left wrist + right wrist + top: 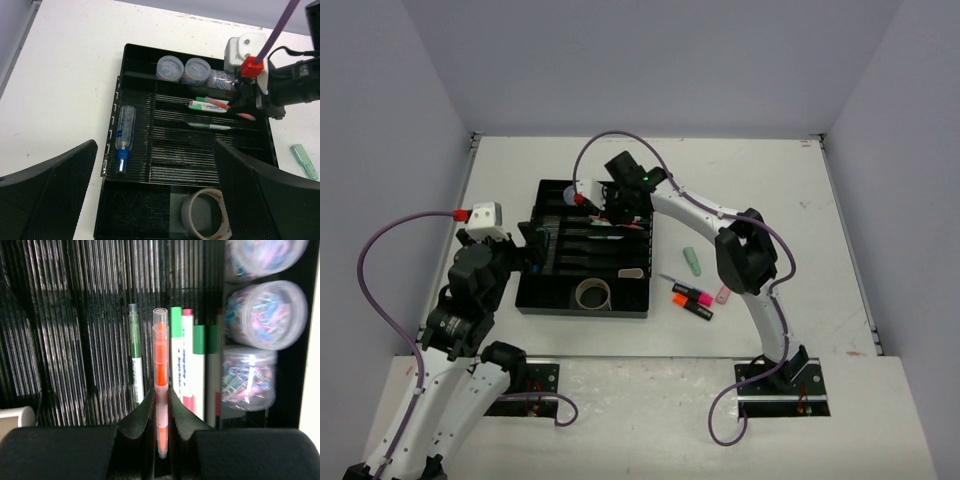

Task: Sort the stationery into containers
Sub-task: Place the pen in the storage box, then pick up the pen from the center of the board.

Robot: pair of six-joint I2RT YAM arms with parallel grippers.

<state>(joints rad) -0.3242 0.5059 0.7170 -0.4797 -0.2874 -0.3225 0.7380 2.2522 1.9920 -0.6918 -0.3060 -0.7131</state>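
Note:
The black organiser tray point(582, 313) lies left of the table's middle. My right gripper point(160, 397) is shut on a thin orange pen point(160, 350) and holds it lengthwise just above the tray's long slots point(200, 140). Green-capped markers point(192, 365) and a thin green pen point(135, 355) lie in the slots beside it. Three clear tubs point(184, 70) fill the far section. A blue-capped tube point(123, 137) lies in the left slot, and the tape roll point(592, 294) sits in the near section. My left gripper point(157, 170) hangs open over the tray's near left, holding nothing.
On the table right of the tray lie a green highlighter point(692, 260), orange and pink highlighters point(691, 300), a thin pen point(670, 278) and a small pink item point(723, 294). The right arm point(740, 255) arches over them. Walls close in the table.

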